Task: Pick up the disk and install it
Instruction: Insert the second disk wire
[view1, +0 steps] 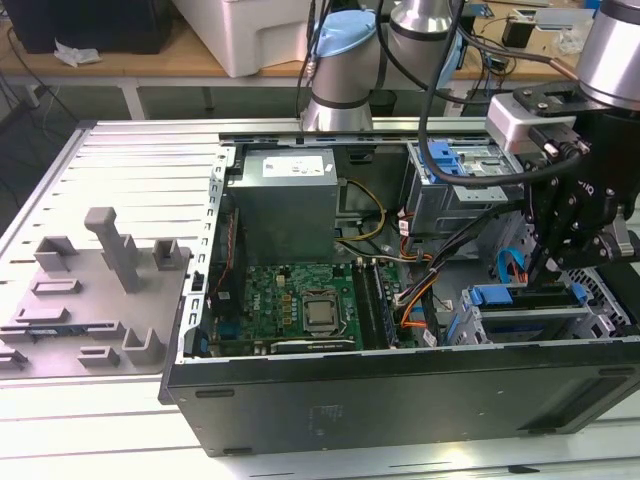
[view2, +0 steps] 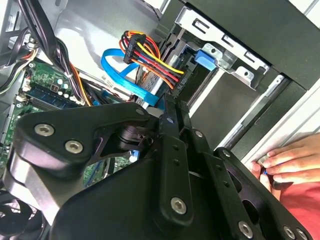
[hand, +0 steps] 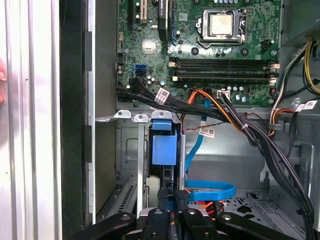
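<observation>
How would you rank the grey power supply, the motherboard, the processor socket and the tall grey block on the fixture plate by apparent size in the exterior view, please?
Largest to smallest:
1. motherboard
2. power supply, close to the motherboard in area, so these two are unsure
3. tall grey block
4. processor socket

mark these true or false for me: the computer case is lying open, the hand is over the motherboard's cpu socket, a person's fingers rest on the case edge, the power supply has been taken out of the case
1. The computer case lies open on its side. True.
2. The hand is over the CPU socket. False: in the exterior view it hangs over the drive cage at the case's right end, apart from the socket.
3. A person's fingers rest at the case edge. True, in the second wrist view.
4. The power supply has been removed. False: the grey box sits inside the case.
</observation>
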